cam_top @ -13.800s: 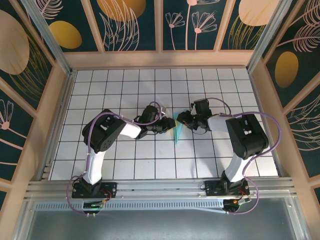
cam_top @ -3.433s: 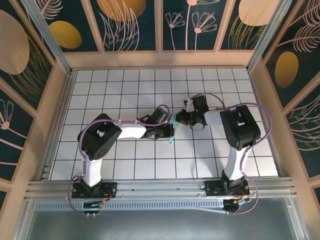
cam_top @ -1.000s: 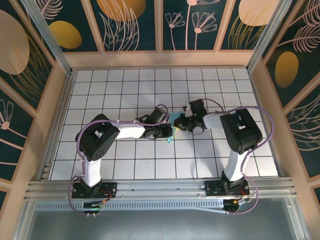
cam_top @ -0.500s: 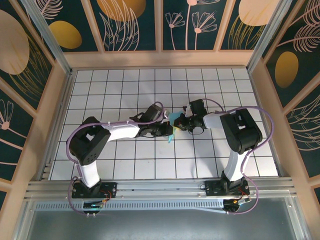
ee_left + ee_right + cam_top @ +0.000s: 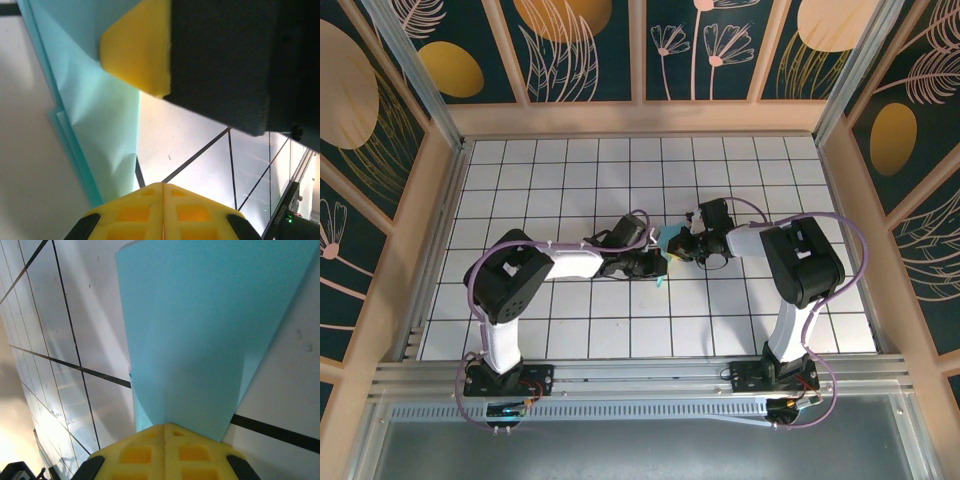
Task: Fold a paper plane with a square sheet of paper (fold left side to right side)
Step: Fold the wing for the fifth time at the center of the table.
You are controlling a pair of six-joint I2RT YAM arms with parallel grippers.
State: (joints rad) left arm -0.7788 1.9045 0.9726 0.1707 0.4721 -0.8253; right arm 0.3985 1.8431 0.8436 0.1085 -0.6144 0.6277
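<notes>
The square sheet of paper (image 5: 666,238) is turquoise and folded into a narrow layered shape at the middle of the table, with a darker tip (image 5: 660,281) pointing toward me. My left gripper (image 5: 658,262) is shut and empty at the paper's left side. In the left wrist view its yellow tips (image 5: 163,184) meet just right of the paper's edge (image 5: 95,110). My right gripper (image 5: 682,246) is shut, its tips (image 5: 164,425) pressed against the paper (image 5: 200,330), where a crease runs up from them. Its yellow fingertip (image 5: 137,55) rests on the paper.
The white grid table (image 5: 540,190) stretches out on all sides of the paper. Wooden walls (image 5: 438,200) close in the left, right and far sides. A metal rail (image 5: 640,375) with the arm bases runs along the near edge.
Over the last second the left arm's elbow swung out to the left and came back. Both grippers stayed shut at the paper, and the right arm barely moved.
</notes>
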